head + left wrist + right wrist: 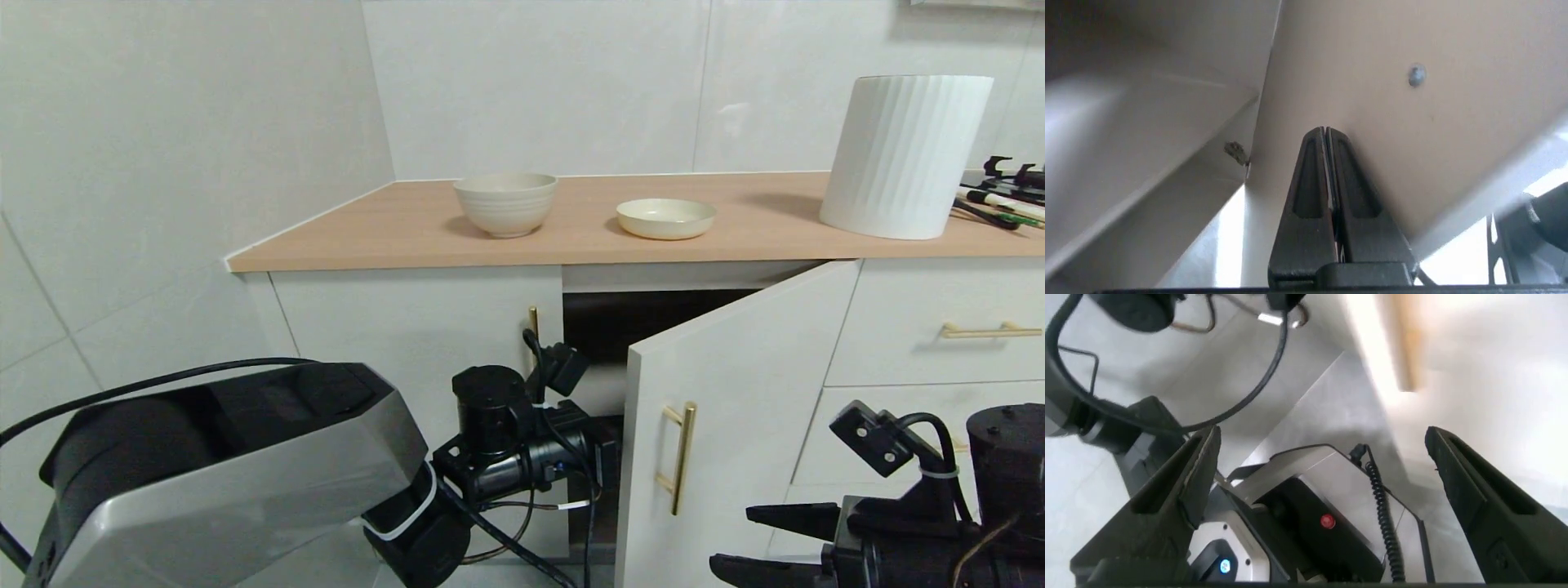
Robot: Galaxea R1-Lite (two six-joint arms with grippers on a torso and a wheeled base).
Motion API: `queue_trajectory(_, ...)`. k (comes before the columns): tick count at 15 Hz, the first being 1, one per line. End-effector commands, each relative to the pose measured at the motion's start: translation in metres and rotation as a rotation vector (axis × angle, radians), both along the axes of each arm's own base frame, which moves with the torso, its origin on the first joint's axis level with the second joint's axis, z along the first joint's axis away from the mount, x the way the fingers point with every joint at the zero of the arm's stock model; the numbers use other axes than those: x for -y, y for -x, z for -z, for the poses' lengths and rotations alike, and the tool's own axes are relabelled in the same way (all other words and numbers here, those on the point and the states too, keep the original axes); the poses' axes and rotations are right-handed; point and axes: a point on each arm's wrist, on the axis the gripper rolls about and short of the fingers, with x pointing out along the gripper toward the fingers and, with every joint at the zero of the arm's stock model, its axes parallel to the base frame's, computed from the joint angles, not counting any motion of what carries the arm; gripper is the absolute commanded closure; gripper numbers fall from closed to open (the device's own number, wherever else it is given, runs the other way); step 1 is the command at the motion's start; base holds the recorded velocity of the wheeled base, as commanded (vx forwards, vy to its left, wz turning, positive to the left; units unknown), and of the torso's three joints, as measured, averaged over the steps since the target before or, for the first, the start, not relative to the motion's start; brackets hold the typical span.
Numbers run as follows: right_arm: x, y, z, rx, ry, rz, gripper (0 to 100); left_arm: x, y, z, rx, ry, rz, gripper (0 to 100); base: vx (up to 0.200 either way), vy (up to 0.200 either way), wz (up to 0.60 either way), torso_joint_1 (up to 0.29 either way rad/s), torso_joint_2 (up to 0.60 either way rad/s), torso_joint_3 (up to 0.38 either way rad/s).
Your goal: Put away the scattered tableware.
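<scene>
On the wooden counter [392,233] stand a ribbed cream bowl [506,204] and, to its right, a shallow cream dish [666,218]. Below them a white cabinet door [735,408] with a gold handle [682,457] stands swung open. My left arm [522,441] is at the dark opening behind that door. My left gripper [1324,131] is shut with nothing in it, its tips against the door's inner face [1437,122]. My right gripper [731,539] hangs open and empty low at the right, in front of the door; its fingers [1184,490] are spread wide.
A tall white ribbed container [906,155] stands at the counter's right, with pens and tools [1000,204] beyond it. Drawers with a gold handle [992,331] lie right of the open door. A tiled wall [163,163] closes the left side.
</scene>
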Motion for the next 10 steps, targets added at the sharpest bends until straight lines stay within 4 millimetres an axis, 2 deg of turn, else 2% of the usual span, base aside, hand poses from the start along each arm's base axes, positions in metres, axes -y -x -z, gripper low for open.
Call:
queue_trajectory(1,0.001,0.001,0.000,0.001,-0.001,0.000,0,0.006,-0.007,-0.005,0.025,0.021,0.001,100,-0.200,0.000,0.00,-0.002,0.00,0.002)
queue_trajectory(2,0.001,0.001,0.001,-0.002,0.001,0.000,0,0.010,-0.011,-0.004,0.020,0.017,0.003,100,-0.200,0.000,0.00,-0.007,0.01,0.002)
queue_trajectory(5,0.001,0.002,0.000,0.001,0.000,0.001,0,0.019,-0.025,-0.008,0.004,0.005,-0.003,100,0.000,0.000,0.00,0.000,0.00,0.000)
queue_trajectory(9,0.001,0.002,0.000,0.001,0.002,0.004,0,0.026,-0.030,-0.015,0.002,0.003,0.001,100,0.000,0.000,0.00,0.000,0.00,0.000)
queue_trajectory(10,0.001,0.001,0.001,-0.001,0.002,0.002,0,0.027,-0.031,-0.016,0.006,0.006,0.001,100,-0.200,0.000,0.00,0.007,0.00,0.002)
